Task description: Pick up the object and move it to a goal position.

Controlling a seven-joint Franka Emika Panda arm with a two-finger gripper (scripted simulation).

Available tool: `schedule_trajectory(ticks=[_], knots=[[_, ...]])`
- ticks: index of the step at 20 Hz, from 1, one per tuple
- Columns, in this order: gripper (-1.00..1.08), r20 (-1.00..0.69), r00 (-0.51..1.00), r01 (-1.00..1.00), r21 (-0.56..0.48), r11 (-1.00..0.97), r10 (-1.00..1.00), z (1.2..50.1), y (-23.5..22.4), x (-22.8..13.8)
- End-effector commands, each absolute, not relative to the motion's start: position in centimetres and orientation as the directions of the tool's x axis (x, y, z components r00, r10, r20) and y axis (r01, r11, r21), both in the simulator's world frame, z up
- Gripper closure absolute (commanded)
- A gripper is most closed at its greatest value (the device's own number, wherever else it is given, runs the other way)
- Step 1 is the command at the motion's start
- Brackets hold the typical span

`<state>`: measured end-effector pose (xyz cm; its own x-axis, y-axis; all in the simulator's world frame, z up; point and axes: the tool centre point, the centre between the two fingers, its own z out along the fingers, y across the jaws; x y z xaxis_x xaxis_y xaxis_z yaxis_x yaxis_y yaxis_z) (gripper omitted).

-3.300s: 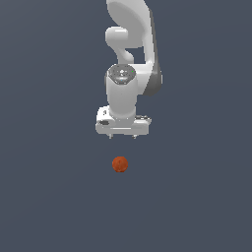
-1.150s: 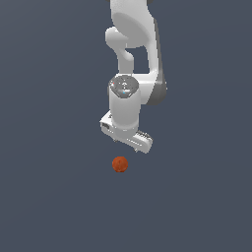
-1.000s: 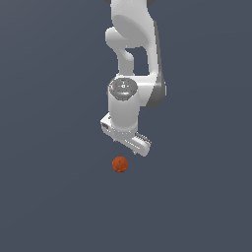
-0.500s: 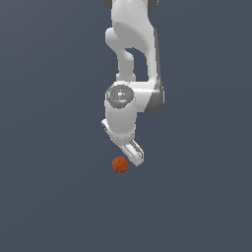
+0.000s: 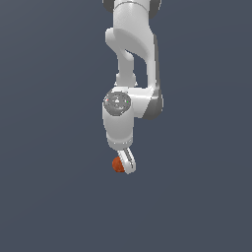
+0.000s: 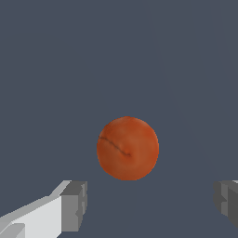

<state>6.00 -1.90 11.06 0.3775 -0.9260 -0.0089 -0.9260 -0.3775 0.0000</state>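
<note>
The object is a small orange-red ball (image 5: 117,165) with a mottled surface, lying on the flat grey ground. In the exterior view my white gripper (image 5: 124,166) has come down right over it and covers the ball's side toward the exterior view's right. In the wrist view the ball (image 6: 128,148) sits centred ahead of the gap between my two grey fingertips (image 6: 74,205). The jaws stand wide apart, one on each side, neither touching the ball. The gripper (image 6: 149,204) is open and holds nothing.
The white arm (image 5: 132,64) comes down from the top of the exterior view. The ground around is plain dark grey (image 5: 49,197) with no other object or edge in view.
The gripper has turned about its axis and come down toward the ball. The ball has not moved.
</note>
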Motion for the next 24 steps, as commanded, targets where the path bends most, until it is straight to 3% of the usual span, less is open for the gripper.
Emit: schedule_trajectory(ticks=[1, 12, 24], knots=[[-0.92, -0.007, 0.309, -0.951, 0.001, -0.309, -0.951, 10.8, -2.1, 6.3], [-0.92, -0.001, 0.099, -0.995, 0.001, -0.099, -0.995, 9.9, -2.6, 7.2], [-0.92, 0.0, 0.058, -0.998, 0.0, -0.058, -0.998, 9.3, -2.6, 7.4]])
